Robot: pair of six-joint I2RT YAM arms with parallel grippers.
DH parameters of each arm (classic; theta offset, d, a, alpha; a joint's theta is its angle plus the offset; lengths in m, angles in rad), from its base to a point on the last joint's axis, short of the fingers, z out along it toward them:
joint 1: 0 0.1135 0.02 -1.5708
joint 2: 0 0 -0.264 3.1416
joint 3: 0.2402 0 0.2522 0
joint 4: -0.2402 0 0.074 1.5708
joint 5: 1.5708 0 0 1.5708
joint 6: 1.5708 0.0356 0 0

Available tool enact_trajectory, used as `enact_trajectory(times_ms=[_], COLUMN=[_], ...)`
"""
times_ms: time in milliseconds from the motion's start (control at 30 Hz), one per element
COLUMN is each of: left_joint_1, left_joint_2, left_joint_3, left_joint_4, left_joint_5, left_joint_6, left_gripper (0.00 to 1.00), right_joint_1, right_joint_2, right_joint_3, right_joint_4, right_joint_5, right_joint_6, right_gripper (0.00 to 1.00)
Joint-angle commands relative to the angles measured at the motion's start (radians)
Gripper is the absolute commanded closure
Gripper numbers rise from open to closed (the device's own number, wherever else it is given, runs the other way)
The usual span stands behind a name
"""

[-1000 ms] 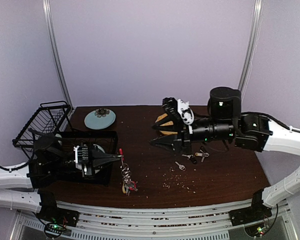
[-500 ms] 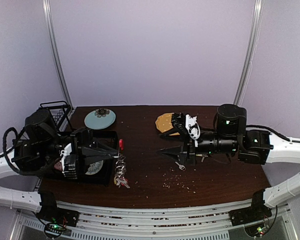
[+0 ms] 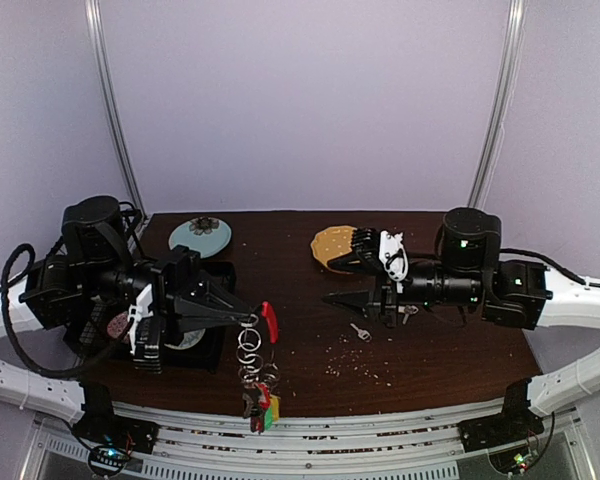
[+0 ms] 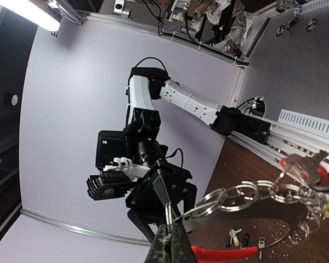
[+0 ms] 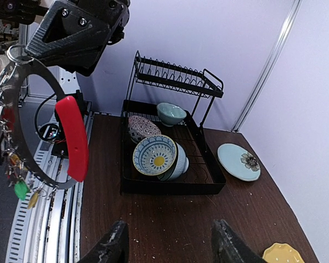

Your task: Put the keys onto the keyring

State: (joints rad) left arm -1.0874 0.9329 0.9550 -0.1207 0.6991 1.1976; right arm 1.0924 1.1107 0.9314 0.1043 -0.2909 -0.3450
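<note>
- The left jaws are clamped shut on the keyring (image 3: pixel 251 352) and hold it in the air in front of the rack (image 5: pixel 178 76).
- The ring's red part (image 3: pixel 269 320) sits just beside the jaw tips. The chain and tags (image 3: pixel 261 410) hang straight down from there.
- The right jaws stand wide open with nothing between them. They hover over the middle of the table (image 3: pixel 450 350) and point at the keyring.
- Loose keys (image 3: pixel 360 331) lie on the table. One is just on the near side of the right jaws, and more are half hidden under that arm's wrist.
- My reading is that the task is early. The ring is lifted and presented, but no loose key has been picked up or threaded on.
- Some dangling bits look key-like in the left wrist view. I cannot tell whether the ring is open to take a key.
- What is left is to pick up each key, bring it to the ring and slide it on.
- Between the arms the table is bare apart from crumbs (image 3: pixel 355 368), so there is fair room to bring the two sets of jaws together.
- The tags hang low at the near table edge, close to the front rail (image 3: pixel 310 425), so a swing could catch them there.
- The yellow plate (image 3: pixel 327 245) is just behind the right jaws. The blue plate (image 3: pixel 200 238) is behind the left arm, apart from the work.
- The rack sits close under the left arm, so that arm has little room to go down.
</note>
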Motion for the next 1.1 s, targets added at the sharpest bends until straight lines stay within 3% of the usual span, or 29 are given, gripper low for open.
enact_trajectory(times_ms=[0, 200, 467, 667, 1067], left_joint_1=[-0.008, -0.008, -0.008, -0.008, -0.008], left_joint_2=[0.005, 0.026, 0.108, 0.095, 0.095], left_joint_3=[0.053, 0.07, 0.216, 0.224, 0.217], left_joint_4=[0.032, 0.042, -0.249, -0.252, -0.254], left_joint_5=[-0.031, -0.195, -0.511, -0.527, -0.503], left_joint_6=[-0.071, -0.347, -0.617, -0.636, -0.611], left_gripper=[1.0, 1.0, 1.0, 1.0, 1.0], right_joint_1=[-0.005, -0.005, 0.015, 0.055, 0.056], right_joint_2=[-0.019, -0.006, 0.064, 0.149, 0.243], right_joint_3=[0.005, 0.065, 0.136, 0.177, 0.226], right_joint_4=[0.002, 0.002, 0.088, 0.153, 0.192], right_joint_5=[0.007, -0.063, -0.22, -0.184, -0.099], right_joint_6=[-0.004, 0.035, 0.072, -0.011, -0.076], right_gripper=[0.48, 0.48, 0.58, 0.61, 0.77])
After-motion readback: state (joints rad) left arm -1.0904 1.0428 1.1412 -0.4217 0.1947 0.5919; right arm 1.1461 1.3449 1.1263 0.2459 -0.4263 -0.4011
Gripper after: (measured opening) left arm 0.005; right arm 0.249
